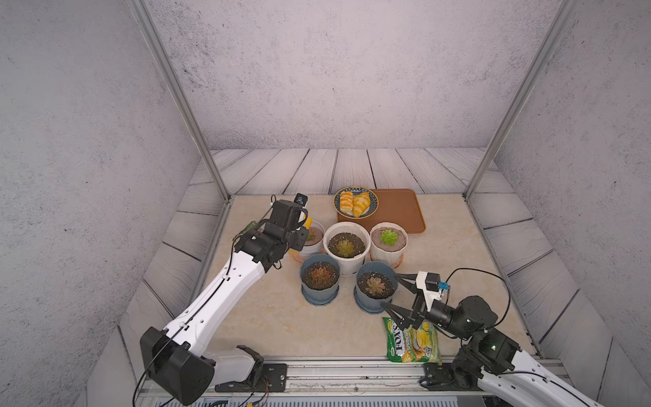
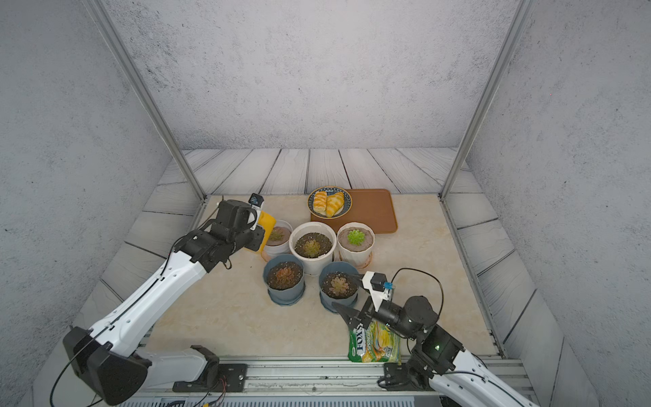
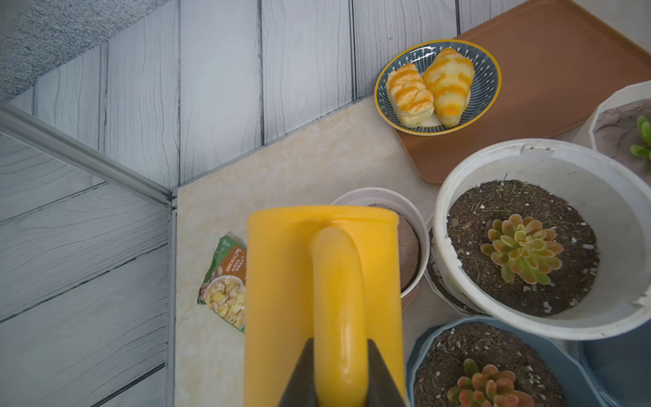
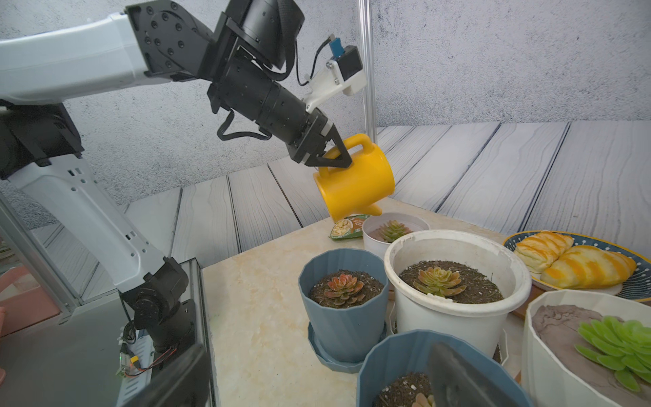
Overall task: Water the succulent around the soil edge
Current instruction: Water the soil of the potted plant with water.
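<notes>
— Five pots on the surface [image 1: 267,317]. Watering which?
— Seemingly the small white pot [image 4: 375,243] at 9 o'clock of the big white pot [image 4: 454,317], with its succulent [image 4: 394,229] inside. Clamped tight in the left pincer [image 3: 340,343]: the handle [image 3: 338,282] of the yellow watering can [image 4: 355,183]; can tilted, spout [image 4: 375,210] low over that pot from its 10 o'clock side.
— Pouring already?
— Cannot tell; no stream visible. Looks like the very start of the pour.
— And the right pincer [image 1: 389,291]?
— Spread wide, empty, just beside the blue pot [image 1: 366,303] at 5 o'clock of the cluster.
— Next move?
— Probably tip a little further, then trace the soil edge slowly, keeping the spout inside the rim and off the leaves.
</notes>
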{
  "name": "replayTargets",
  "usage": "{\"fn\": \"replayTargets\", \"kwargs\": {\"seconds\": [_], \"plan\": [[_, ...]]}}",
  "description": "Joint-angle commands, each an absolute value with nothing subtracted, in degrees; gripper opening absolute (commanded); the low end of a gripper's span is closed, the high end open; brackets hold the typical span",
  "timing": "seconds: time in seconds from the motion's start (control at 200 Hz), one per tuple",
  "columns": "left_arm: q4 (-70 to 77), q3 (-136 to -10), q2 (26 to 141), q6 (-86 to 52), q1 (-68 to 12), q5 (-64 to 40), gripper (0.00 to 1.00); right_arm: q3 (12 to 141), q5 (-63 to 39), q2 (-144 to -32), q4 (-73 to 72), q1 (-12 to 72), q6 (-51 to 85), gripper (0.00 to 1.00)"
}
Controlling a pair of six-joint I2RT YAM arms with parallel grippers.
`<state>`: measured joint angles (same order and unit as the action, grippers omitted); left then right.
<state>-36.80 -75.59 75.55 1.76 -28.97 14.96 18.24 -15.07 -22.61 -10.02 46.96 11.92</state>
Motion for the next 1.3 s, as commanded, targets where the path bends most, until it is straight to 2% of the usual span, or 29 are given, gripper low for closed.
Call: {"fn": "replayTargets", "kwargs": {"seconds": [0.0,0.38,1.296], "plan": [[-36.48,-79.58,77.46,3.58,-28.39,15.81,0.00,18.98,-14.36,-22.59,-10.37,47.02,11.53,0.99],[-37.97,-87.06,86.06,4.61,-28.39,11.85,0.00,19.25,-14.24,-22.02,-9.67,47.00,11.34,0.99],[-35.91,-86.86,86.00,3.52,-28.56,3.67,0.00,19.48,-14.50,-23.23,-9.86,46.98,11.34,0.99]]}}
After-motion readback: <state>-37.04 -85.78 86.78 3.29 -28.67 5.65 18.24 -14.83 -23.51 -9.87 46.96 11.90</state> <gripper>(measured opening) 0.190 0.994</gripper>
